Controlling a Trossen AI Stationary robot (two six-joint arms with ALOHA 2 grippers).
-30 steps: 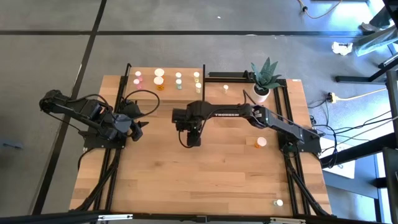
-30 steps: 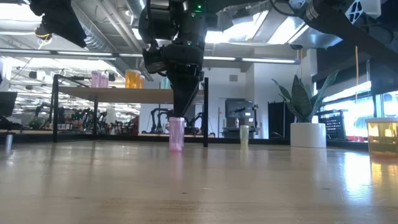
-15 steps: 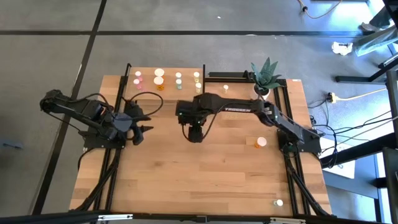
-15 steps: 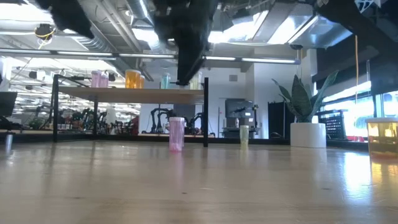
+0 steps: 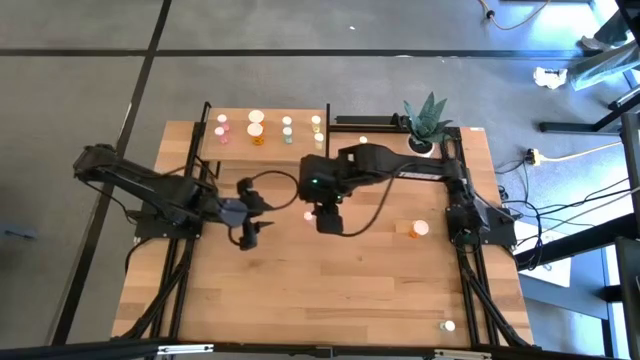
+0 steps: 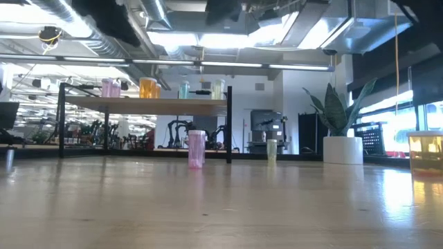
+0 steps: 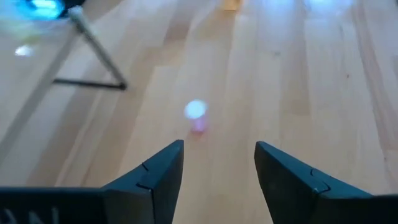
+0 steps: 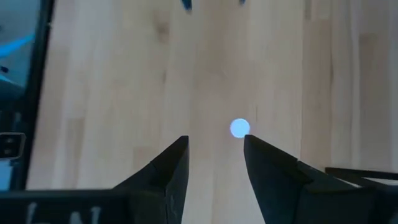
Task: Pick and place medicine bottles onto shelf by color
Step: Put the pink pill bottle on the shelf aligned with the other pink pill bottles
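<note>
A pink medicine bottle (image 5: 308,215) with a white cap stands upright on its base on the tabletop, and also shows in the low view (image 6: 196,148). My left gripper (image 5: 258,218) is open, just left of the bottle, which lies ahead between its fingers (image 7: 196,115). My right gripper (image 5: 328,222) is open and raised, just right of the bottle; its wrist view looks down on the bottle's white cap (image 8: 239,128). The shelf (image 5: 265,118) stands at the far edge and carries pink, orange, green and yellowish bottles (image 6: 147,88).
An orange bottle (image 5: 417,228) stands at the right, a yellowish one (image 5: 363,141) beside the shelf, and another (image 5: 448,325) near the front right corner. A white plant pot (image 5: 420,148) stands at the far right. The shelf's black posts (image 6: 228,124) rise behind the pink bottle.
My right gripper has risen from the pink bottle and drawn a little toward the table's right edge. The bottle stays standing where it was. My left gripper has gone toward the table's right edge, toward the pink bottle.
</note>
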